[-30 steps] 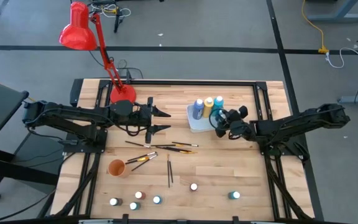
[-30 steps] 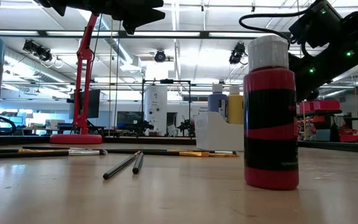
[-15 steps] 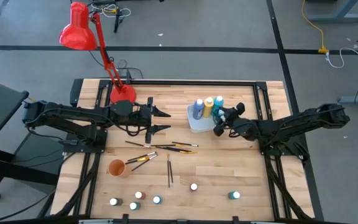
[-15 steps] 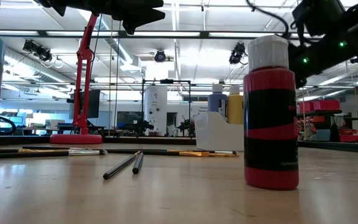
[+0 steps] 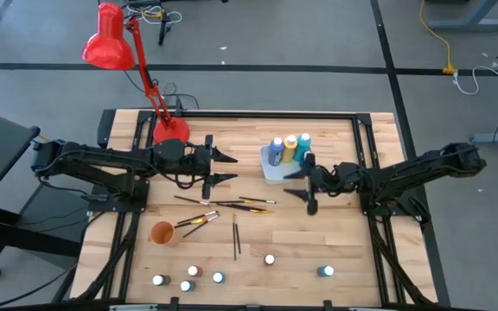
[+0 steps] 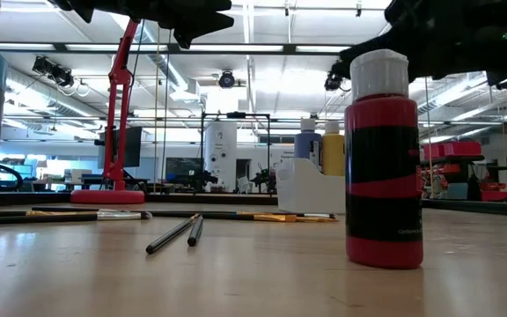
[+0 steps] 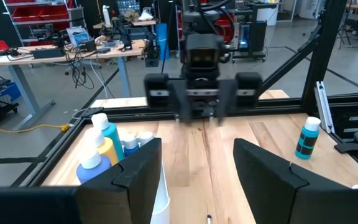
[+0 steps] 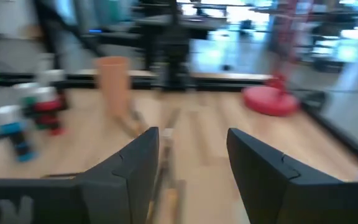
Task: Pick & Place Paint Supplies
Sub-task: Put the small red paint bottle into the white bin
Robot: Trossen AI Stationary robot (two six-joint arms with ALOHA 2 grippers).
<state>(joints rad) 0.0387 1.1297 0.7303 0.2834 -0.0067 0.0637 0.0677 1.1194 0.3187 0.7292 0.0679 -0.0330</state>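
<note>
The right gripper hangs just beside the white tray, jaws partly open and empty. Half a second ago it pointed toward the tray; now it faces the table's middle. Its wrist view shows, blurred, the orange cup and the lamp base ahead. The left gripper waits near that base, jaws likewise partly open, holding nothing, unmoved. The left wrist view shows a white-capped teal bottle near the table's edge. In the tray stand blue, yellow and teal bottles. Paintbrushes lie mid-table; the low view shows a red bottle close up.
</note>
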